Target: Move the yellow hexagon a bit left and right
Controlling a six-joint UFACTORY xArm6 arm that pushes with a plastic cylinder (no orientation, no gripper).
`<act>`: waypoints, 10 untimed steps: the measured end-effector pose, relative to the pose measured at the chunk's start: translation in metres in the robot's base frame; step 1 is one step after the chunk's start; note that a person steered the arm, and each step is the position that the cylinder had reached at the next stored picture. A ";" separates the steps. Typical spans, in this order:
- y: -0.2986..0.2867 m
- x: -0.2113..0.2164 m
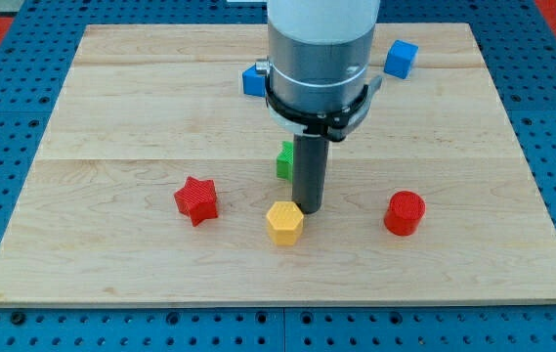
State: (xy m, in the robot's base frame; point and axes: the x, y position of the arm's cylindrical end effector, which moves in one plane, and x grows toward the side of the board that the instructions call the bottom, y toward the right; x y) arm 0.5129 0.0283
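Observation:
The yellow hexagon (284, 222) lies on the wooden board (111, 117) near the view's bottom, about the middle. My tip (310, 208) stands just to the hexagon's upper right, touching or nearly touching its edge. The dark rod hangs from the grey arm body at the view's top centre.
A red star (196, 199) lies left of the hexagon. A red cylinder (404, 213) lies to its right. A green block (284, 161) is partly hidden behind the rod. A blue block (253, 79) sits left of the arm body, and a blue cube (402, 59) at the top right.

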 end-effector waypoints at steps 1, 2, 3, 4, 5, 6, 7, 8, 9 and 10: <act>-0.026 0.002; -0.061 0.013; -0.072 0.041; -0.072 0.036; -0.044 0.006; 0.003 0.045; 0.027 0.105; 0.024 0.106; 0.020 0.106; 0.012 0.106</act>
State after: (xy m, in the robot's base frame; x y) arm 0.6188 0.0407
